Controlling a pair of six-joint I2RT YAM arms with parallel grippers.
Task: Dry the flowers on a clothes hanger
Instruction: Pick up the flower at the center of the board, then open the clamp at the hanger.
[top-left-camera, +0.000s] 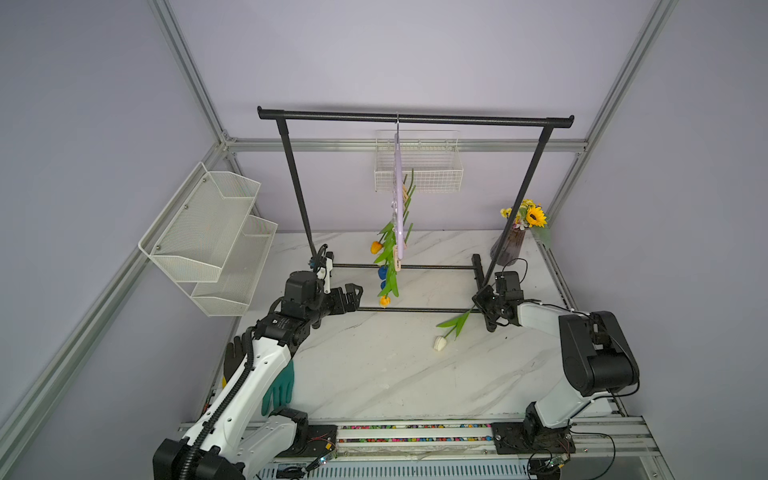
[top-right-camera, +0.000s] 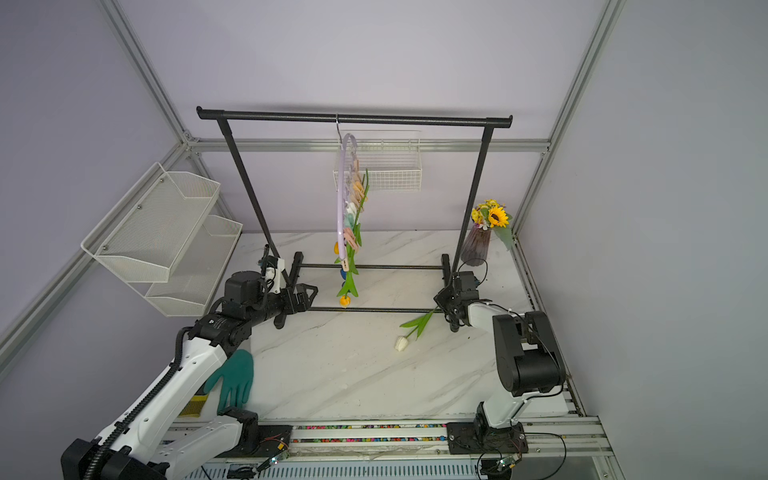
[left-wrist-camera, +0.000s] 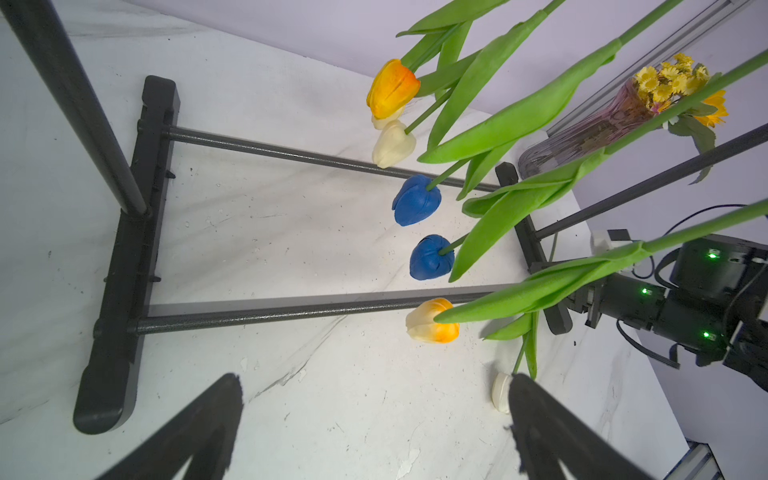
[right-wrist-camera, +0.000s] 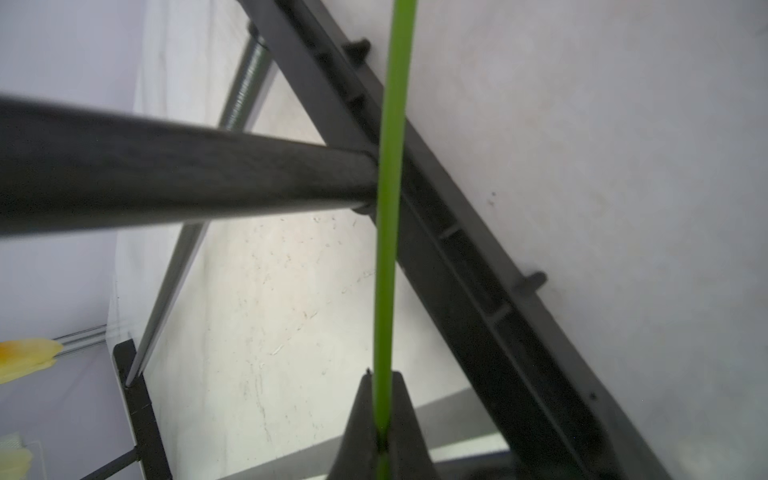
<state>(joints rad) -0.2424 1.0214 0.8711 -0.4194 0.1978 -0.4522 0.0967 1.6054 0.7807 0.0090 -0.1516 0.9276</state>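
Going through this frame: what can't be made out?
- Right wrist view: the stem in the right gripper runs off the upper edge; its head is out of frame.
- Left wrist view: a left gripper finger half hides the cream tulip head.
- Both top views: clothespins on the clothes hanger are too small to judge.

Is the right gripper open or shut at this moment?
Shut. In the right wrist view, the right gripper has its jaws pressed on the green stem of the cream-white tulip, with no gap beside it.
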